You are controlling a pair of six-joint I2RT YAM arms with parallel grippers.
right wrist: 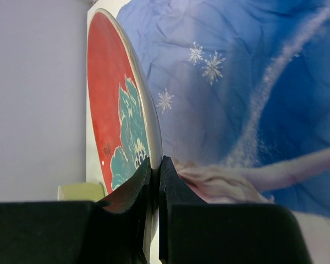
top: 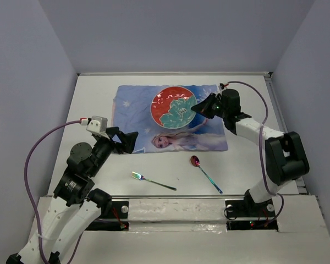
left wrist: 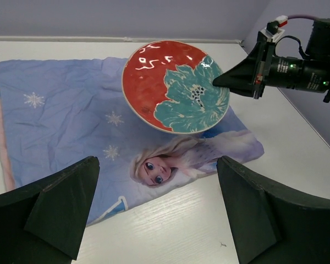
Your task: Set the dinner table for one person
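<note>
A red plate [top: 173, 107] with a teal flower hangs tilted well above the blue princess placemat [top: 135, 104] on the white dinner table [top: 93, 99]. My right gripper [top: 201, 107] is shut on the plate's right rim. In the right wrist view its jaws pinch the plate's edge [right wrist: 126, 110] at the right gripper [right wrist: 155, 165]. The left wrist view shows the plate [left wrist: 176, 85], the right gripper [left wrist: 225, 80] and the placemat [left wrist: 60, 121]. My left gripper [top: 129, 142] stands open and empty over the table near the placemat's front left corner; in its own view the left gripper [left wrist: 157, 209] faces the placemat.
A shiny fork [top: 153, 181] and a red-bowled spoon [top: 204, 171] lie on the table in front of the placemat, between the two arm bases. Grey walls enclose the table at the back and sides.
</note>
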